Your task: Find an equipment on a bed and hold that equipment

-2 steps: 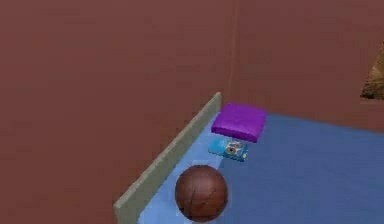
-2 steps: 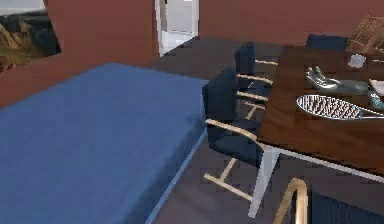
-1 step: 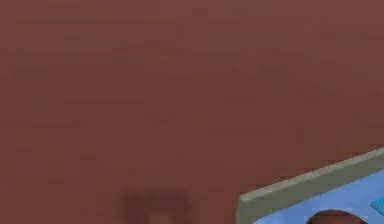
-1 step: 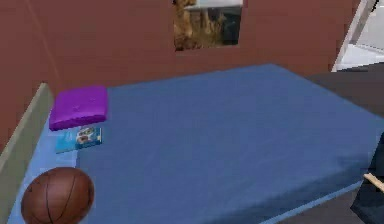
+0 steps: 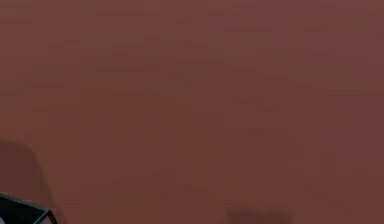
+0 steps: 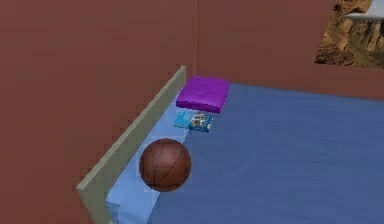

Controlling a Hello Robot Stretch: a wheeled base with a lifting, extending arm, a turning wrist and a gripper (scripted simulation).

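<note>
A brown basketball (image 6: pixel 165 165) lies on a bed with a blue cover (image 6: pixel 290 150), close to the grey headboard (image 6: pixel 130 140) that runs along the bed's left side in the arm side view. Farther up the bed lie a purple pillow (image 6: pixel 204 94) and, just below it, a small flat blue item (image 6: pixel 195 121) that looks like a book or packet.
A reddish-brown wall (image 5: pixel 200 90) stands very near in the forward view, with a dark object (image 5: pixel 20 212) at the bottom left corner. In the arm side view the same wall (image 6: pixel 90 60) runs behind the headboard, and a framed picture (image 6: pixel 352 32) hangs at the top right.
</note>
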